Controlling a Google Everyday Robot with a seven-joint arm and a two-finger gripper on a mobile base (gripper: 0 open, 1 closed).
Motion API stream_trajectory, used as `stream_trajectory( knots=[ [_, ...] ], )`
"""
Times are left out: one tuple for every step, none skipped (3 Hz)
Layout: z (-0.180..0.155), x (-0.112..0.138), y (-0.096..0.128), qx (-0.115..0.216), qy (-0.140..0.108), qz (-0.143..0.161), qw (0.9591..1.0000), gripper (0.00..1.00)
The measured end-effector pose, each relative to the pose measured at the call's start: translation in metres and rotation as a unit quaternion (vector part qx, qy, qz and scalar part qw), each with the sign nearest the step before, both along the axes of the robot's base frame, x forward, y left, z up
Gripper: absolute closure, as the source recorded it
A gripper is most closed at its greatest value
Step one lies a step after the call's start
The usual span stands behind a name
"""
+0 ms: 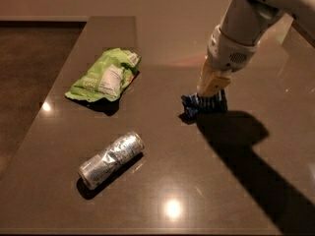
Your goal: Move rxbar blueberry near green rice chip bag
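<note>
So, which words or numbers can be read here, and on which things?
None can be read.
green rice chip bag: white label print, too blurred.
rxbar blueberry: pale lettering, too blurred.
silver can: no legible text.
The gripper, down on the rxbar blueberry, shows no text.

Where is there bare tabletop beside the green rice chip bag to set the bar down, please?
The widest bare stretch of table lies between the green rice chip bag and the rxbar blueberry, with the gripper at its right end. A narrower patch separates the bag from the silver can. It is crowded only around the gripper.
</note>
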State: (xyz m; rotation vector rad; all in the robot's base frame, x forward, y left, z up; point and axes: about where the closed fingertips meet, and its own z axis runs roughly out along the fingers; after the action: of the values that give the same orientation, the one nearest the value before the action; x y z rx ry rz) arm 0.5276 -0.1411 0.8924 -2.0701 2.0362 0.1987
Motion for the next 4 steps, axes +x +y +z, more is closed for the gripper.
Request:
stream_trajectory(
  knots=[
    [0.011,0.031,0.021,0.012,-0.015,0.004,0.9998,1.0],
    [0.024,0.059,0.046,0.03,-0.027,0.012,0.9991,1.0],
    [0.03,0.08,0.085,0.063,-0.027,0.032,0.9971,1.0],
    [0.029,0.084,0.109,0.083,-0.021,0.047,0.9952,1.0]
  ],
)
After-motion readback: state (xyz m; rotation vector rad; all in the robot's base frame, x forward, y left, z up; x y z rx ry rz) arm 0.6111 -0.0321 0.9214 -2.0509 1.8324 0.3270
